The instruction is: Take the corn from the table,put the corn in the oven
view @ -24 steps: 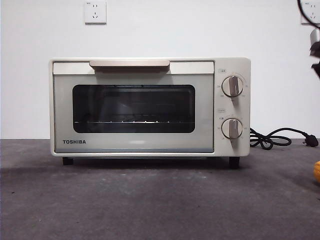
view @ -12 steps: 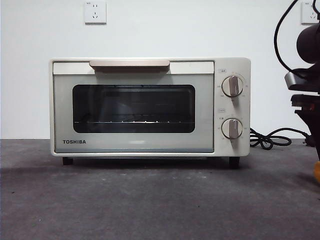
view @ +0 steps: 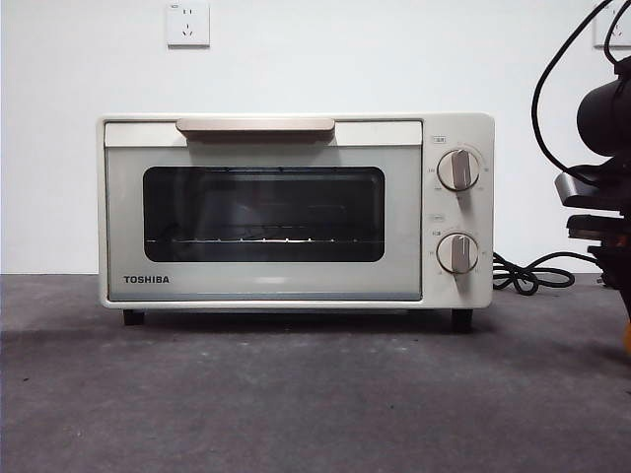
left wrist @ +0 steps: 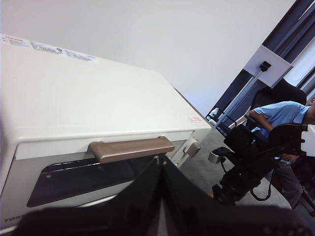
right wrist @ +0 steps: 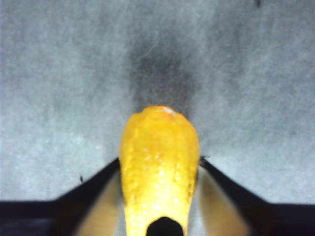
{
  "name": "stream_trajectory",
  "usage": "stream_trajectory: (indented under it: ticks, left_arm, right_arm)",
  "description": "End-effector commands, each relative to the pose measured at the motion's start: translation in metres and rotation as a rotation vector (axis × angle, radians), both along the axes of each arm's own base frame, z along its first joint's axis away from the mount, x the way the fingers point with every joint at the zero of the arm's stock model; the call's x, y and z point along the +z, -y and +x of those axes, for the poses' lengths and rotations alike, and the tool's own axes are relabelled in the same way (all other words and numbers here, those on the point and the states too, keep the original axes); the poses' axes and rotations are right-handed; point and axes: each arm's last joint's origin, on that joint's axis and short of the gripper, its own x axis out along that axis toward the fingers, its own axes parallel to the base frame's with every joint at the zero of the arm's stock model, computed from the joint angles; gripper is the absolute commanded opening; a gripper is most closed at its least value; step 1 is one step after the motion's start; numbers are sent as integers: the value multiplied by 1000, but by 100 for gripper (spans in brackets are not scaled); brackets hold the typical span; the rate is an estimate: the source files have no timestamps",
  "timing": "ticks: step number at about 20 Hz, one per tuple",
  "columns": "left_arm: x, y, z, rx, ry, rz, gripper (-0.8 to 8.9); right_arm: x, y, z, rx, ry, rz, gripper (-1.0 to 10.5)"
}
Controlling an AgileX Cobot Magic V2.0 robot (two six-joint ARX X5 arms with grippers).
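Note:
The corn (right wrist: 160, 167), a yellow-orange cob, lies on the dark grey table (right wrist: 59, 98) and fills the middle of the right wrist view. My right gripper (right wrist: 160, 160) is open around it, one black jaw on each side with the tips close to its flanks. The front view shows that arm (view: 603, 197) low at the right edge, with its jaws cut off by the frame. The cream-white oven (view: 296, 212) stands in the middle with its door closed. My left gripper (left wrist: 160, 162) is shut and empty, up in front of the oven's beige handle (left wrist: 130, 149).
The oven's black cord (view: 532, 274) lies coiled on the table to its right, behind the right arm. Two knobs (view: 458, 169) sit on the oven's right panel. A person in a blue shirt (left wrist: 280, 113) sits beyond the table.
The right arm has come down at the right edge of the front view, from a black tip at the top corner to low over the table, and now hides the corn there.

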Motion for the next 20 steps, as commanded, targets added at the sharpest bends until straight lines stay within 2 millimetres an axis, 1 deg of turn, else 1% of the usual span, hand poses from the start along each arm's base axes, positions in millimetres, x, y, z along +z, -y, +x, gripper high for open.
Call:
stream_trajectory:
  ticks: [1, 3, 5, 8, 11, 14, 15, 18, 20]
  left_arm:
    - [0, 2, 0, -15, 14, 11, -5]
    - [0, 5, 2, -30, 14, 12, -6]
    - [-1, 11, 6, -60, 21, 11, -6]
    - [3, 24, 17, -86, 6, 23, -6]
    - [15, 45, 31, -118, 22, 89, -6]
    - [25, 73, 48, -117, 13, 255, -6]
    - [27, 81, 53, -109, 4, 318, -6]
    - [28, 107, 70, -56, -30, 536, -6]
    - [25, 119, 81, -43, -50, 634, -6]
  right_arm:
    - [-4, 0, -1, -3, -16, -4, -10]
    - [0, 0, -3, -3, -7, -4, -10]
    - [11, 1, -7, 0, 23, -1, -10]
    - [38, 2, -17, 2, 109, 14, -9]
    - [71, 3, -34, 7, 238, 62, -10]
    - [103, 3, -58, 35, 373, 179, -10]
    - [111, 4, -65, 40, 410, 201, -10]
    - [135, 6, -88, 38, 499, 246, -10]
    - [148, 7, -100, 42, 538, 251, -10]
